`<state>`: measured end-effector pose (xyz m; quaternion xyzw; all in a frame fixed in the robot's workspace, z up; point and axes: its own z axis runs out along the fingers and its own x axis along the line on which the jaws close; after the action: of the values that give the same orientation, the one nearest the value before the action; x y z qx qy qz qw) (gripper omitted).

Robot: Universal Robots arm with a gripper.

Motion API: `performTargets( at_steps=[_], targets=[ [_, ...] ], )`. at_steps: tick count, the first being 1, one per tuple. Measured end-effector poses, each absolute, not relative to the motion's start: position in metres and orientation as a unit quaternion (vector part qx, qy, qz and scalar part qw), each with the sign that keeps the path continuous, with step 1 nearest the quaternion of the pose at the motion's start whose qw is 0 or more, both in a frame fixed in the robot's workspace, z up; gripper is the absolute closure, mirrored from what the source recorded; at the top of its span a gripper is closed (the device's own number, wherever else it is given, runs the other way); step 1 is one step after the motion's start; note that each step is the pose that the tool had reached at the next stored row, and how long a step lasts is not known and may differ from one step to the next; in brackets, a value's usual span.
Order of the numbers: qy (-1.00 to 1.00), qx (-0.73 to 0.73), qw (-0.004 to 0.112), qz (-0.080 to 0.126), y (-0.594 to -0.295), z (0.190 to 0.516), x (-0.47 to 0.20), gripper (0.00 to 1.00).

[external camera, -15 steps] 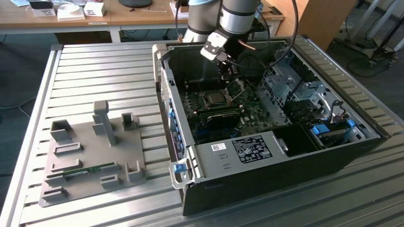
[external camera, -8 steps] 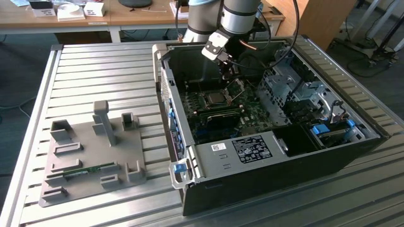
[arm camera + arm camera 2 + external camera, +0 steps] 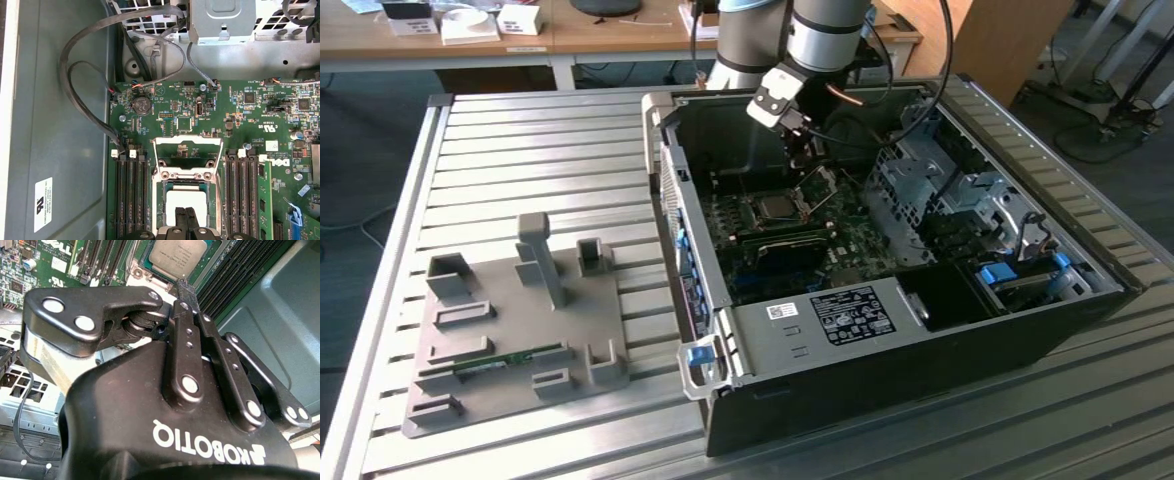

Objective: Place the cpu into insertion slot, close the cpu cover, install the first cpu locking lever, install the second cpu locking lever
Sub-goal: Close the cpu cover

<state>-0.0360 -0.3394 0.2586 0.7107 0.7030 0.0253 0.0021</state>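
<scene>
On the exterior view's left, a grey moulded fixture [image 3: 520,330] rests on the slatted tabletop [image 3: 520,150], well apart from the work; its pockets look meant for parts waiting their turn. To its right stands the open computer case [image 3: 854,330], laid on its side so the motherboard [image 3: 200,110] faces up for reaching from above. In the first wrist view, between 2 banks of memory slots [image 3: 131,195], the cpu [image 3: 186,202] lies flat in its socket, metal top up, so the 1st step looks done. The cpu cover [image 3: 187,141] is raised on its hinge just beyond the chip, leaving the socket uncovered; closing it is, in my judgement, the step in hand. The tool [image 3: 182,286] hangs right over the chip's near edge with its 2 fingers pressed together and nothing between them, probably for pushing, not gripping; whether it touches the chip I cannot tell.
</scene>
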Motion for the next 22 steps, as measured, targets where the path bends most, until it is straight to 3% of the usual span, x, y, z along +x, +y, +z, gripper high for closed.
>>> performTargets(
  at_steps=[22],
  targets=[
    [0.703,0.711,0.002,0.025,-0.3394,0.2618,-0.0360,0.89]
  ],
)
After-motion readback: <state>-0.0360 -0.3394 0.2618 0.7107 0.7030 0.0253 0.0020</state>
